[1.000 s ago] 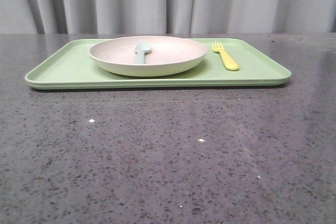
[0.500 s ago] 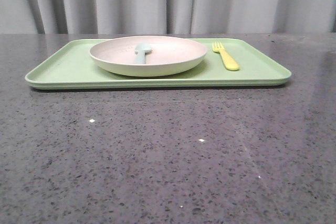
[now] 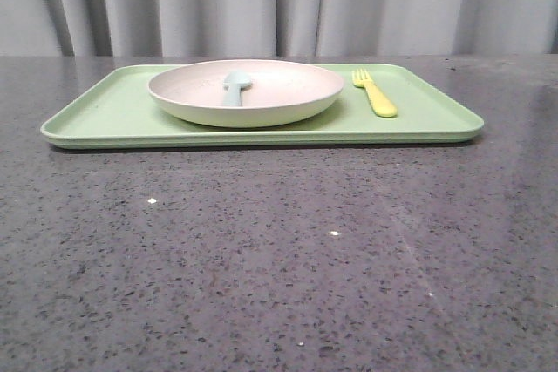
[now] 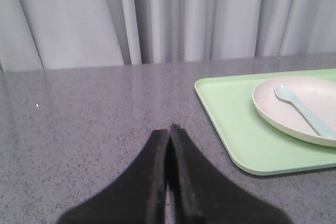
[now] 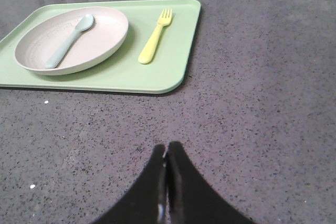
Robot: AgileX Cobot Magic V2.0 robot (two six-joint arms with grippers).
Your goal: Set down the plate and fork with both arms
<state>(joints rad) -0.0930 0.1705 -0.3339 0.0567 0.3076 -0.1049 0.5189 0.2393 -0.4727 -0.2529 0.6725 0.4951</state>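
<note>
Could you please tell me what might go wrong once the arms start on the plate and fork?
The spoon lies loose in the plate, so tilting the plate could spill it. The fork lies flat on the tray close beside the plate, so a grasp may nudge the plate.

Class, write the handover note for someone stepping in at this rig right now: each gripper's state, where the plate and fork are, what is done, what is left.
Left gripper: jaws shut, empty, over bare table off the tray's left end.
Right gripper: jaws shut, empty, over bare table short of the tray's near right corner.
Plate: on the green tray, a blue-grey spoon lying in it.
Fork: flat on the tray, right of the plate, apart from it.
Done: nothing gripped; whether the pieces are already placed cannot be told.
Left: if not placed, left arm takes the plate, right arm the fork.
</note>
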